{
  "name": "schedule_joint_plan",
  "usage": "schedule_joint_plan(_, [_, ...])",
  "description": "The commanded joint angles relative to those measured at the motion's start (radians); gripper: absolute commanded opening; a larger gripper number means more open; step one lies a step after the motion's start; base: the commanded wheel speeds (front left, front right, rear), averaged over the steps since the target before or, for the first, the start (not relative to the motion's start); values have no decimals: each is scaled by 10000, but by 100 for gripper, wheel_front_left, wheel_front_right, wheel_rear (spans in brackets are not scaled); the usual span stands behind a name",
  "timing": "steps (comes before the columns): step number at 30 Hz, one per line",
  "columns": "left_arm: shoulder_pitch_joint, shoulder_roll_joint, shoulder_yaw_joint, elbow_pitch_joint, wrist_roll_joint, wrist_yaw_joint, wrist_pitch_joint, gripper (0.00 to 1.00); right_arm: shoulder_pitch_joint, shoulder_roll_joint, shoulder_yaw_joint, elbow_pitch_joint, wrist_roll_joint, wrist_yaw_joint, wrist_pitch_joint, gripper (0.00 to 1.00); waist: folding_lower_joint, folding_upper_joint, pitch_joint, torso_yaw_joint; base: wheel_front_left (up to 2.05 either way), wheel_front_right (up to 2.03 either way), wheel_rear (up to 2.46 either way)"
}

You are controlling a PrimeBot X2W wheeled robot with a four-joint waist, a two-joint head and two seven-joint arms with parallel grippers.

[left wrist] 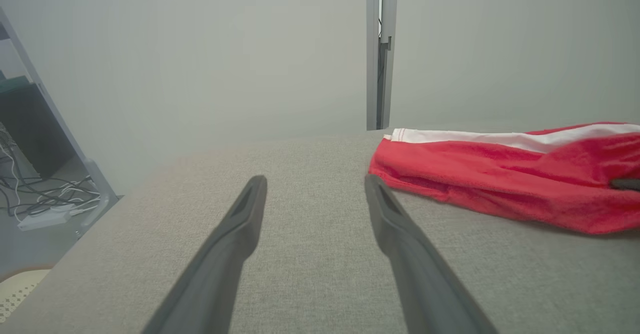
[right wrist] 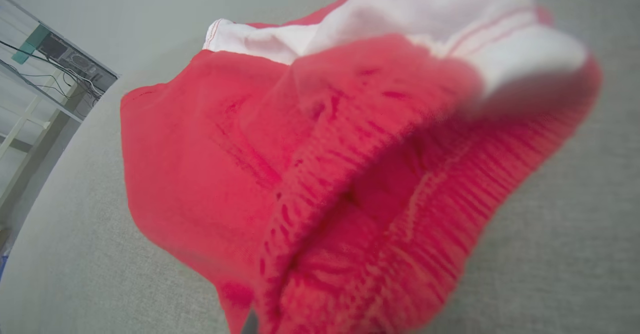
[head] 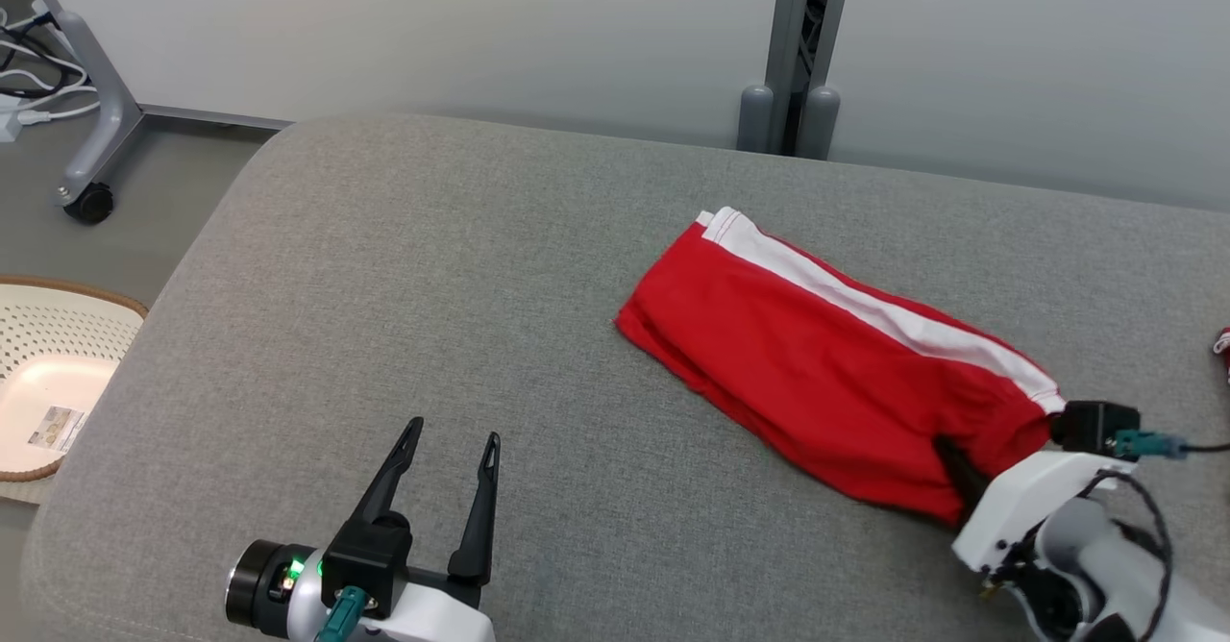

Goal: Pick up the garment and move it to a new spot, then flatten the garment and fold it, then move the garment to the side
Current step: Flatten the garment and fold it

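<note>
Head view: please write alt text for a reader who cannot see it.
A red garment with a white stripe lies on a grey padded surface, and the right tool is shut on its near end. The left tool is open at the lower left, apart from the garment.

Left claw [head: 454, 431]: low at the near left; two dark fingers [head: 389, 474] spread wide, pointing forward, empty.
Left wrist [head: 288, 584]: pale housing, green light lit.
Right claw [head: 947, 455]: pinched shut on the near end of the garment [head: 817, 354]; one dark finger showed, the rest was buried in cloth.
Right wrist [head: 1019, 507]: white housing at the near right, angled forward and leftward.
</note>
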Motion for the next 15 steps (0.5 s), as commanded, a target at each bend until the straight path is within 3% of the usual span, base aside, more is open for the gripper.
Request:
schedule_joint_plan(1, [-138, 40, -4, 12, -56, 67, -34, 100, -126, -250, 108, -54, -67, -6, 115, 0, 0, 0, -7, 10, 0, 0, 0])
schedule_joint_plan(6, [-165, 38, -64, 72, -84, 82, -34, 100, -753, -1926, 1257, -40, -697, -7, 1047, 0, 0, 0, 28, 72, 0, 0, 0])
schedule_joint_plan(15, [-295, 40, -308, 147, -146, 74, -34, 100, -2293, -3454, 2858, 864, -1865, -7, 1907, 0, 0, 0, 372, 253, 0, 0, 0])
